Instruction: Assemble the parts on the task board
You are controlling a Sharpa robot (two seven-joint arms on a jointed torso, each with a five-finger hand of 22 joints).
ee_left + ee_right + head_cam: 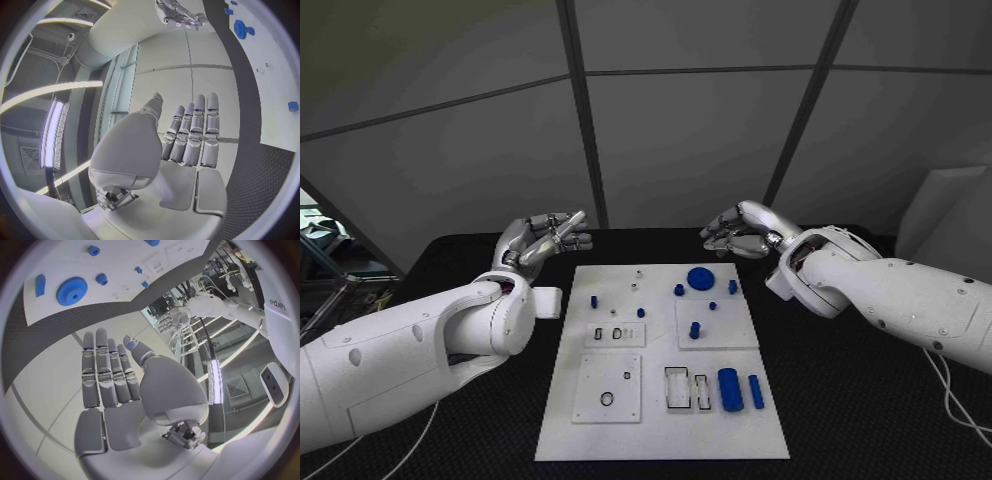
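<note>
Hovering past the far edge of the board (pixel 661 400), both my hands hang above the black table (pixel 877 420), well apart from each other and touching nothing. My left hand (pixel 545 240) sits off the board's far-left corner; from its wrist I see the fingers (pixel 194 135) partly bent and side by side, the thumb out to one side, the palm bare, so it is part open and holds nothing. My right hand (pixel 744 230) sits off the far-right corner; from its wrist the fingers (pixel 106 370) lie partly bent and close together, the thumb apart, again bare of any part. From the head the right fingers look somewhat curled toward the left hand. The board lies in the middle of the table, between my arms and nearer than both hands. On its far part a round blue gear (pixel 700 277) lies flat, with a small blue block (pixel 733 288) just to its right and a small peg (pixel 679 290) near its left side. More small blue pegs (pixel 594 301) stand to the left and towards the middle of the board. On the near right a thick blue cylinder (pixel 727 388) and a thinner rod (pixel 756 391) lie side by side, just right of two slots (pixel 678 388).
</note>
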